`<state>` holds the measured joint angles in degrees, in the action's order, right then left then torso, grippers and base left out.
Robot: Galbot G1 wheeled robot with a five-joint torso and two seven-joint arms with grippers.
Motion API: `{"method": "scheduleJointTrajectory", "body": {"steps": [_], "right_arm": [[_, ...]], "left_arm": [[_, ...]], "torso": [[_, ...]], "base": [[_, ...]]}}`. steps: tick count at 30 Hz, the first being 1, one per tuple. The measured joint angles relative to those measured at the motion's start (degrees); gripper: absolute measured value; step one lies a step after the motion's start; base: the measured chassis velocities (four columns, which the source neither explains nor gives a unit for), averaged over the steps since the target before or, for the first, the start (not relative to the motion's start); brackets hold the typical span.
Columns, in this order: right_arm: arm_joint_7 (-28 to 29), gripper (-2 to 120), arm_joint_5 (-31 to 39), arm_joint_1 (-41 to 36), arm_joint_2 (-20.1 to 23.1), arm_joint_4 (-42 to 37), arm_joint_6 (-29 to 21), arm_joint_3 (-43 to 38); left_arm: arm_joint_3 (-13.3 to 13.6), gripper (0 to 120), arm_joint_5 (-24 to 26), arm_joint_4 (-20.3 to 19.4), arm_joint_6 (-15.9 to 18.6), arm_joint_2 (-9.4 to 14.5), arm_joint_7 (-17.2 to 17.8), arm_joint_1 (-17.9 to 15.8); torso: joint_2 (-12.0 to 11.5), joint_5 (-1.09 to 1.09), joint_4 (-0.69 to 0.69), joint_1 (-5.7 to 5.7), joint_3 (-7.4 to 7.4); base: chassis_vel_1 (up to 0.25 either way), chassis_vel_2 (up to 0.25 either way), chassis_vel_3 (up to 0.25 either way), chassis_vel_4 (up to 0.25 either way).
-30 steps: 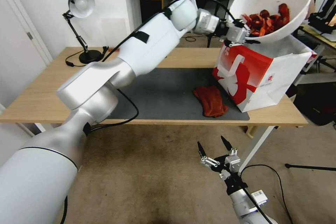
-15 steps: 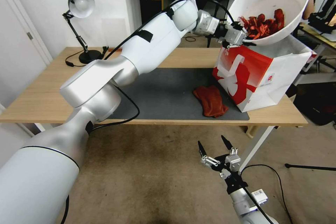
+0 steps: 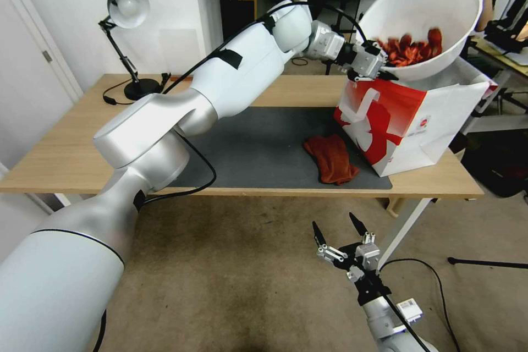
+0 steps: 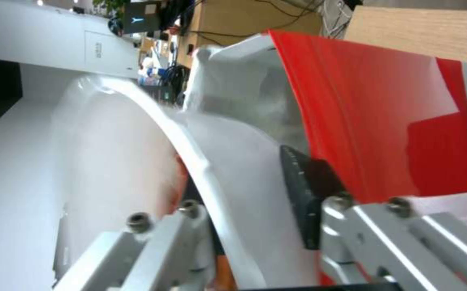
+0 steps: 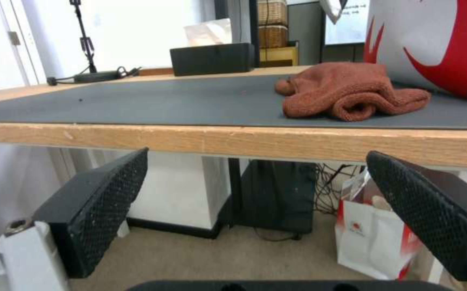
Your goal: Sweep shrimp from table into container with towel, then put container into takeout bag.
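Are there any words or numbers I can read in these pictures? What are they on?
None can be read.
Takeout bag: small round red logo with tiny print beneath, too small to read.
White tag on the right arm near the right end effector: a barcode-like label, too small to read.
Door sign: blurred.

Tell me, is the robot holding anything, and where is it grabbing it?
The left gripper pinches the container of shrimp by its rim, above the takeout bag. The right gripper is open, holding nothing.

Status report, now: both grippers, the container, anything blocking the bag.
Left gripper shut on container rim, shrimp inside, held tilted above takeout bag. Right gripper open, below table edge. Towel beside bag, nothing blocking.
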<state>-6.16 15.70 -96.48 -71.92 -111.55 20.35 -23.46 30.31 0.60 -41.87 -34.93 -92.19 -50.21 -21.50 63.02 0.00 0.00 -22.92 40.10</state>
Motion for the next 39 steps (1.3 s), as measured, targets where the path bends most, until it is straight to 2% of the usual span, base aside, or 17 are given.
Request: {"method": "scheduleJointTrajectory", "body": {"steps": [1, 13, 14, 18, 20, 22, 25, 26, 29, 30, 32, 33, 34, 35, 36, 38, 39], "right_arm": [[0.0, 100, 0.0, 0.0, 0.0, 0.0, 0.0, 0.0], [0.01, 100, 0.23, 0.48, 0.12, 0.11, 0.01, 0.03], [0.01, 100, 0.28, 0.45, 0.15, 0.11, 0.0, 0.02], [0.01, 100, 0.34, 0.39, 0.18, 0.1, 0.01, -0.05], [0.0, 100, 0.37, 0.25, 0.18, 0.08, 0.01, -0.06], [-0.01, 100, 0.37, 0.24, 0.16, 0.08, 0.01, -0.06], [-0.02, 100, 0.37, 0.26, 0.1, 0.08, 0.02, 0.05], [-0.02, 100, 0.37, 0.26, 0.1, 0.08, 0.02, 0.05], [-0.05, 100, 0.32, 0.35, 0.04, 0.04, 0.02, 0.24], [-0.05, 100, 0.32, 0.35, 0.04, 0.04, 0.02, 0.24], [-0.05, 100, 0.27, 0.39, 0.13, 0.01, -0.06, 0.33], [-0.06, 100, 0.27, 0.43, 0.2, 0.01, -0.09, 0.38], [-0.06, 100, 0.27, 0.43, 0.2, 0.01, -0.09, 0.38], [-0.06, 100, 0.26, 0.46, 0.25, 0.01, -0.12, 0.4], [-0.06, 100, 0.25, 0.46, 0.31, 0.01, -0.14, 0.43], [-0.06, 100, 0.18, 0.47, 0.36, -0.02, -0.24, 0.48], [-0.06, 100, 0.18, 0.47, 0.36, -0.02, -0.24, 0.48]], "left_arm": [[0.0, 27, 0.0, 0.0, 0.0, 0.0, 0.0, 0.0], [0.73, 74, 0.43, -0.31, 0.02, 0.04, 2.05, -0.27], [0.78, 81, 1.08, -0.34, 0.16, 0.04, 2.3, -0.37], [1.15, 90, 3.51, -0.53, 1.49, 0.04, 3.09, -0.58], [1.91, 99, 6.3, -0.57, 2.57, 0.04, 5.02, -0.64], [2.67, 100, 7.85, -0.71, 3.23, 0.05, 7.05, -0.64], [4.71, 100, 13.37, -1.65, 6.41, 0.04, 14.47, -0.02], [4.71, 100, 13.37, -1.65, 6.41, 0.04, 14.47, -0.02], [7.08, 100, 21.04, -5.36, 14.33, 0.55, 24.41, 1.27], [7.08, 100, 21.04, -5.36, 14.33, 0.55, 24.41, 1.27], [9.42, 100, 29.15, -11.12, 22.94, 4.36, 33.29, 2.7], [10.33, 100, 32.2, -13.44, 25.24, 5.9, 36.98, 3.25], [10.33, 100, 32.2, -13.44, 25.24, 5.9, 36.98, 3.25], [11.06, 100, 35.22, -15.83, 27.59, 7.23, 40.93, 3.83], [11.7, 100, 40.67, -20.11, 31.94, 9.4, 47.26, 5.14], [11.73, 100, 48.6, -26.18, 37.17, 12.22, 54.19, 7.08], [11.73, 100, 48.6, -26.18, 37.17, 12.22, 54.19, 7.08]], "torso": [[0.0, 0.0, 0.0, 0.0, 0.0], [0.0, 0.0, 0.0, 0.0, 0.0], [0.0, 0.0, 0.0, 0.0, 0.0], [0.0, 0.0, 0.0, 0.0, 0.0], [0.0, 0.0, 0.0, 0.0, 0.0], [0.0, 0.0, 0.0, 0.0, 0.0], [0.0, 0.01, -0.01, 0.0, 0.0], [0.0, 0.01, -0.01, 0.0, 0.0], [0.0, 0.01, -0.03, 0.0, 0.0], [0.0, 0.01, -0.03, 0.0, 0.0], [0.0, 0.04, -0.04, 0.01, 0.0], [0.0, 0.02, -0.01, 0.0, 0.0], [0.0, 0.02, -0.01, 0.0, 0.0], [0.0, 0.0, 0.03, 0.0, 0.01], [0.0, -0.02, 0.04, 0.0, 0.0], [0.0, -0.02, 0.04, 0.0, 0.0], [0.0, -0.02, 0.04, 0.0, 0.0]], "base": [[0.0, 0.0, 0.0, 0.0], [0.0, 0.0, 0.0, 0.0], [0.0, 0.0, 0.0, 0.0], [0.0, 0.0, 0.0, 0.0], [0.0, 0.0, 0.0, 0.0], [0.0, 0.0, 0.0, 0.0], [0.0, 0.0, 0.0, 0.0], [0.0, 0.0, 0.0, 0.0], [0.0, 0.0, 0.0, 0.0], [0.0, 0.0, 0.0, 0.0], [0.0, 0.0, 0.0, 0.0], [0.0, 0.0, 0.0, 0.0], [0.0, 0.0, 0.0, 0.0], [0.0, 0.0, 0.0, 0.0], [0.0, 0.0, 0.0, 0.0], [0.0, 0.0, 0.0, 0.0], [0.0, 0.0, 0.0, 0.0]]}}
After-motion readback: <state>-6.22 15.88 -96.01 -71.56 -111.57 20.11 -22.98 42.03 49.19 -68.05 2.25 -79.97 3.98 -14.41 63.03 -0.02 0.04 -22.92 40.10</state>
